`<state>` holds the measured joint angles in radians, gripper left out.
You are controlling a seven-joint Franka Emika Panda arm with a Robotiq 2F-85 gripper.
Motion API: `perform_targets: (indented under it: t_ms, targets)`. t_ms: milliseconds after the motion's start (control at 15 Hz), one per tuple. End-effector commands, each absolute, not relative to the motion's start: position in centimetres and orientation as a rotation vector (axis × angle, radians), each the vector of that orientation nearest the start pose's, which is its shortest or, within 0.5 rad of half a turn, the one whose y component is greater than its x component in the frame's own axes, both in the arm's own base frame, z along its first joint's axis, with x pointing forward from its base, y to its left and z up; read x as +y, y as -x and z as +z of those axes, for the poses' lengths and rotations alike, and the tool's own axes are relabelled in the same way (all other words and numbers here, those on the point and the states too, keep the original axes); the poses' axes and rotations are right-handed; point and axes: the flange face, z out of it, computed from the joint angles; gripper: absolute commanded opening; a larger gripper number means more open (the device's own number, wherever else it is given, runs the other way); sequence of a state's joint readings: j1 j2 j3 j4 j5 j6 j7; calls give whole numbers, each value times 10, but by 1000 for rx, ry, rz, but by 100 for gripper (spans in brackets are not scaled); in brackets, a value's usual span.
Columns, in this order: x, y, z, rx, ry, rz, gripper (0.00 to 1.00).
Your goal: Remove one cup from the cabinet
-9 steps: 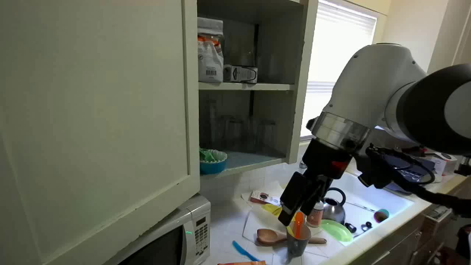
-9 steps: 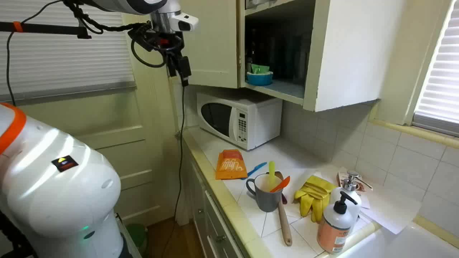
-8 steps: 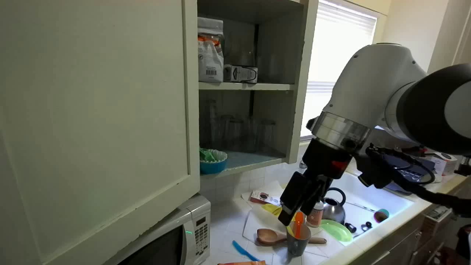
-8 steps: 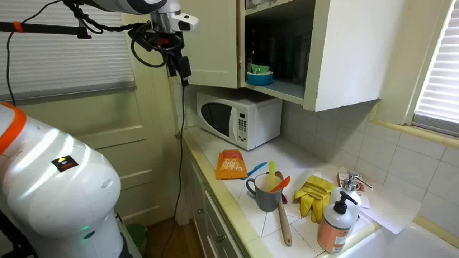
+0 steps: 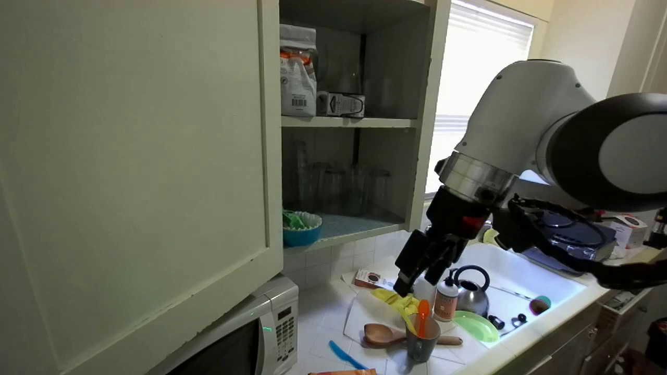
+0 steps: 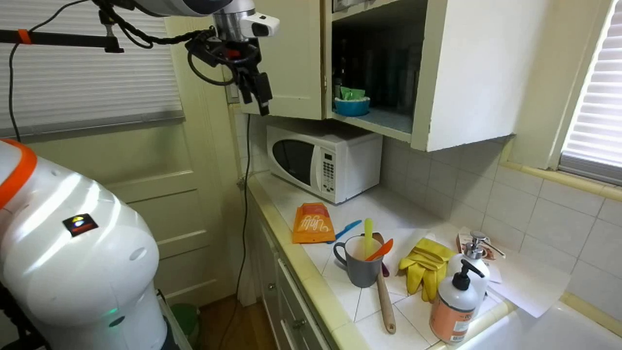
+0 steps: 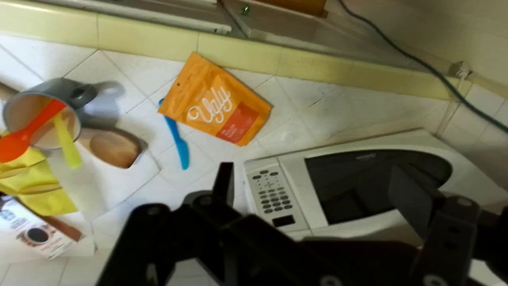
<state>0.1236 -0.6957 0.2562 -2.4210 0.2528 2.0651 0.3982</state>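
On the lower shelf [image 5: 359,224] of the open cabinet [image 6: 481,73], clear cups [image 5: 379,191] stand in shadow near a blue bowl [image 5: 302,236]; well apart from them, my gripper [image 7: 311,172] hangs with jaws spread wide, holding nothing; a grey mug [image 6: 362,273] stands on the table [image 6: 388,209] below.

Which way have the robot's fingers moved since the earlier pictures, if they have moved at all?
Yes. In an exterior view, the fingers have shifted rightward across the picture, closer to the unmoved blue bowl in the cabinet.
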Motion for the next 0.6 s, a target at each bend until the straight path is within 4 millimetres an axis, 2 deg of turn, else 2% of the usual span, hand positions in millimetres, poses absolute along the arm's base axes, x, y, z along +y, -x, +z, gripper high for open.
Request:
perform_targets:
  t_ms: [0,267,533]
  targets:
    - [128,-370,589,228,3006,-562,100]
    - [98,-413,615,200,3029,-850,100]
    - [81,-452,615,347,2995,-1155,100]
